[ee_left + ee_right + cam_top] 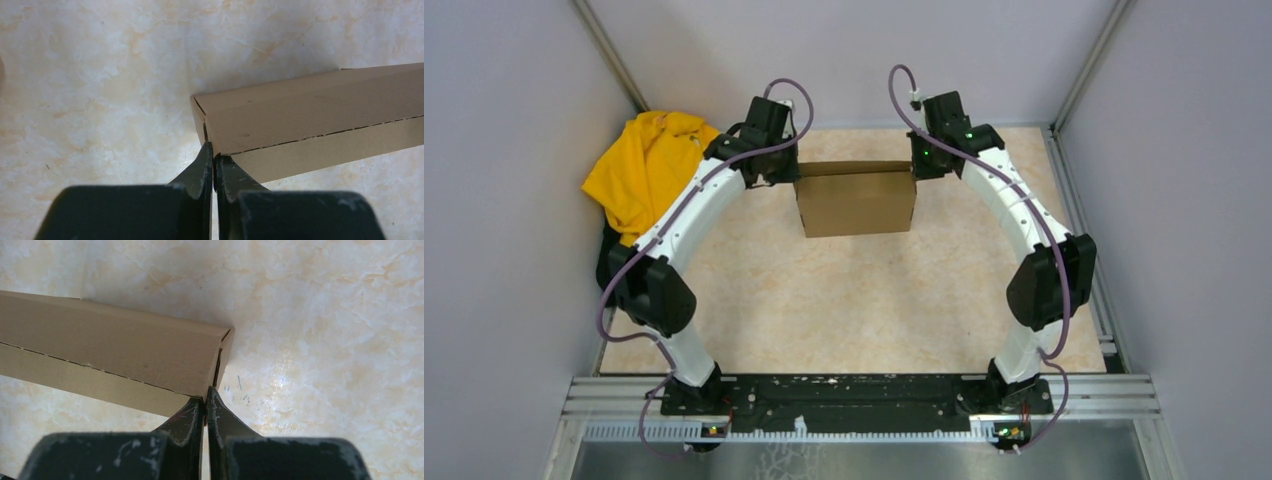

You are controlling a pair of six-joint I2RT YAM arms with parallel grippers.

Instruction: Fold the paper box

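Paper box [856, 205] sits at far-middle of the tabletop [854, 310], btwn the two grippers, long axis running left-right. It is plain brown corrugated card, and every face in view is unprinted. Top view shows a broad front panel w/ a darker strip along its far top edge. In both wrist views a dark dashed cut/score line runs lengthwise along the box. It splits a wider upper band from a narrower, paler lower band.

Left gripper [214, 156]: fingers pressed nearly together, tips clamped on the box's left-end corner, only a sliver btwn them. Right gripper [206, 395]: same at the right-end corner, closed to a hairline gap on the card edge. Its black fingers [187, 422] are scuffed w/ whitish wear.

Box throws a shadow on the tabletop behind it; can't tell whether its lower edge touches the surface.

Near the right corner the tabletop carries a few tiny blue pen marks [239, 385], too small to read. Yellow cloth [649, 165] lies bunched at far-left, well apart from the box, partly under the left arm [694, 215].
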